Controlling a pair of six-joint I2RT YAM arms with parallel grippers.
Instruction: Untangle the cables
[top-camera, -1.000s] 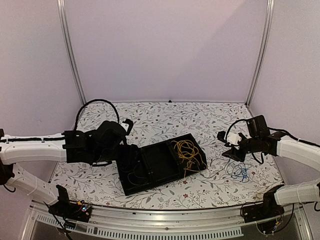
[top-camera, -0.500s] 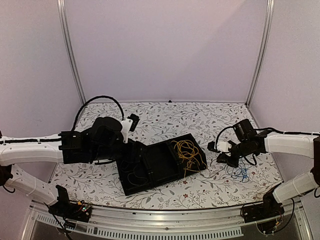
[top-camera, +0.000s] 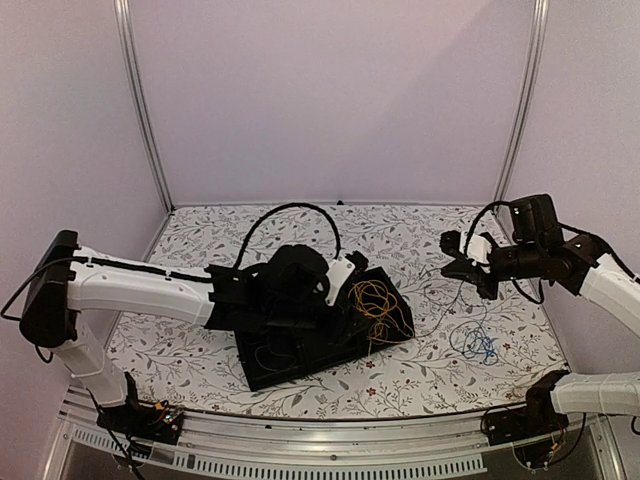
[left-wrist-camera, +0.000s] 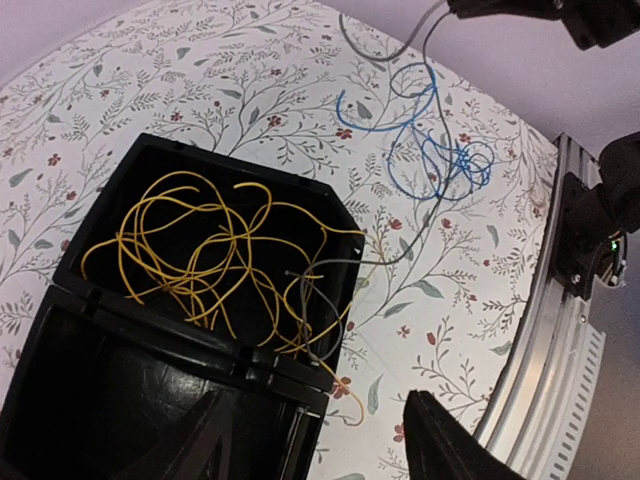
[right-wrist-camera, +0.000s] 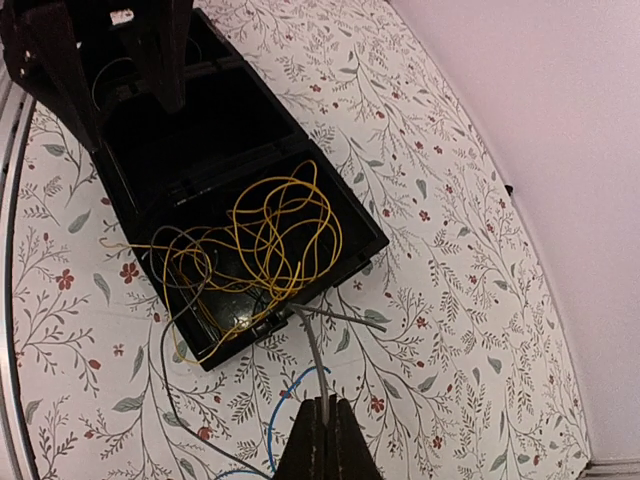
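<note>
The right tool (right-wrist-camera: 322, 440) is now pressed together on a thin grey cable (right-wrist-camera: 310, 350). A second ago it hung with its fingers apart low over the counter (top-camera: 420, 375); it has since dipped, closed and lifted back up toward the right rear. The grey cable rises from its fingertips, and in the left wrist view it trails down across the floral counter and back into the right-hand compartment of the black box (right-wrist-camera: 215, 125). There it is looped in with the yellow cables (left-wrist-camera: 200, 250). The blue cable (left-wrist-camera: 440, 160) lies in a loose coil on the counter to the right of the box, apart from the yellow bundle, though the grey strand passes through or over it; which one I cannot tell. Meanwhile the left arm has swung in from the box's left end and now sits over its middle. The left tool (left-wrist-camera: 315, 420) has its fingers spread, holds nothing and looks down on the yellow tangle. The grey cable seems to be the strand now being drawn out, and the left tool looks placed to hold the yellow mass back. The snarl inside the box is barely loosened, so much of the task remains.
</note>
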